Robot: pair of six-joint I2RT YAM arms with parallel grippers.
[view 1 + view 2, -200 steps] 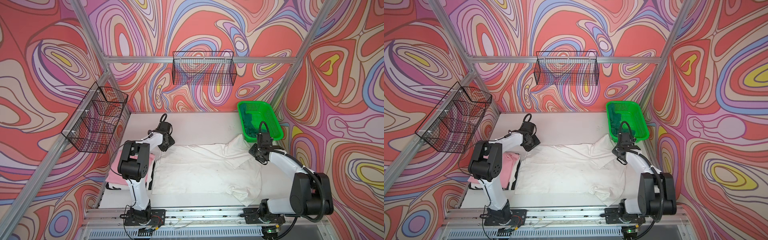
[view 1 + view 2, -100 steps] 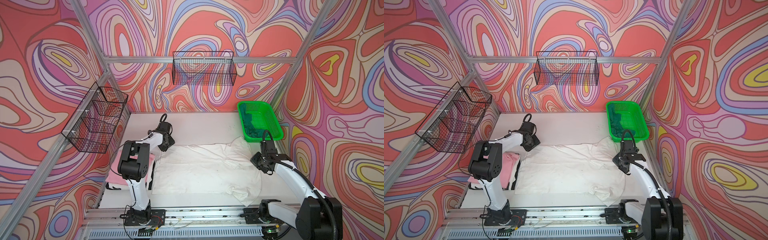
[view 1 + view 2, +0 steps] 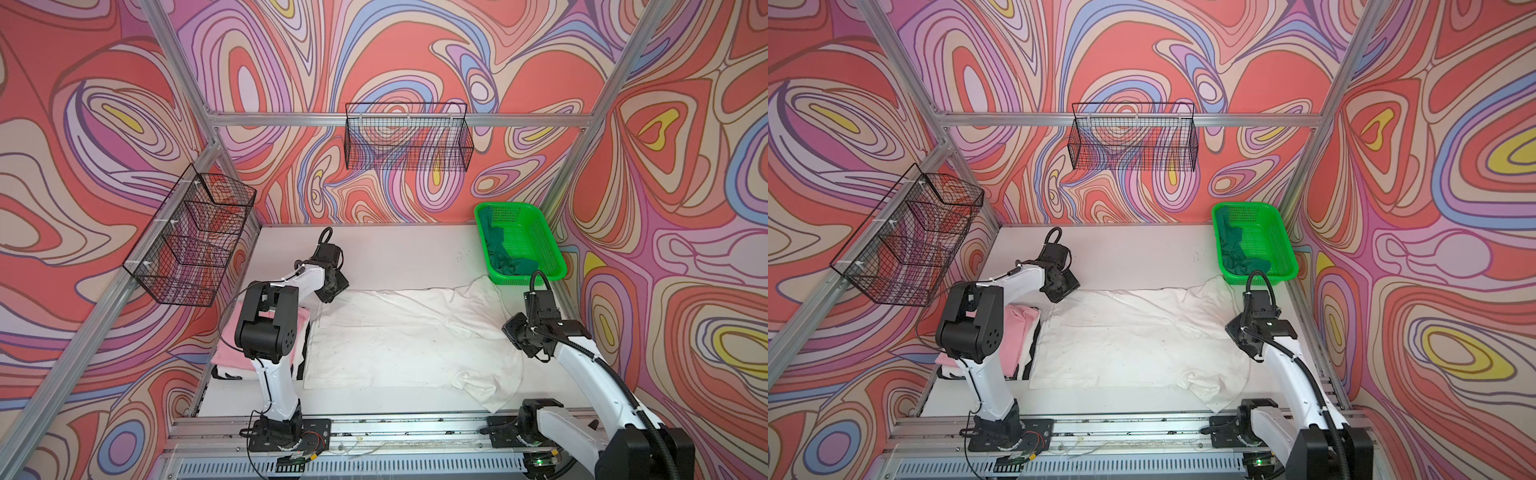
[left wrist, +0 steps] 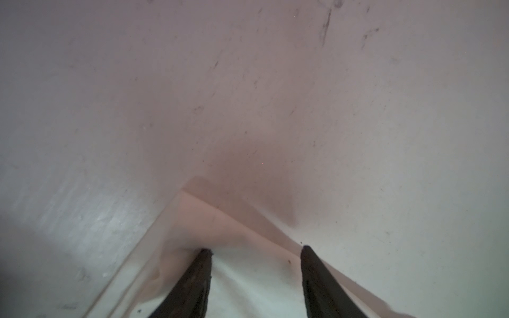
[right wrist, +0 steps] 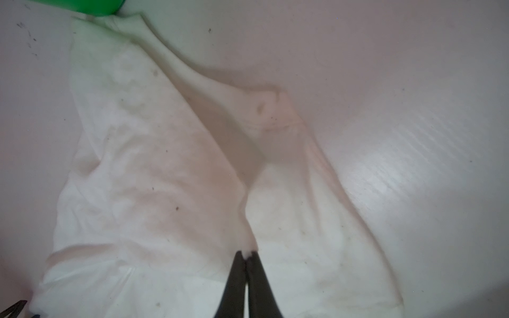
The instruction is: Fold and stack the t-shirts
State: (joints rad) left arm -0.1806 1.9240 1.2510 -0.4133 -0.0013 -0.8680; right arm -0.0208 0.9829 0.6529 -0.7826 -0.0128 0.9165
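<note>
The white t-shirt (image 3: 399, 340) lies on the white table (image 3: 395, 249) between swirl-patterned walls (image 3: 415, 62), long axis leading away from the green basket (image 3: 555, 253), sleeves nearest it. The right gripper (image 5: 248, 252) pinches it; the left gripper (image 4: 254, 247) has jaws spread.

I'm looking it all over and nothing legible is turning up. The white t-shirt (image 3: 395, 340) is showing only dark specks, the green basket (image 3: 555, 253) at the far right only plain perforated plastic, and the walls (image 3: 415, 62) only swirls.
</note>
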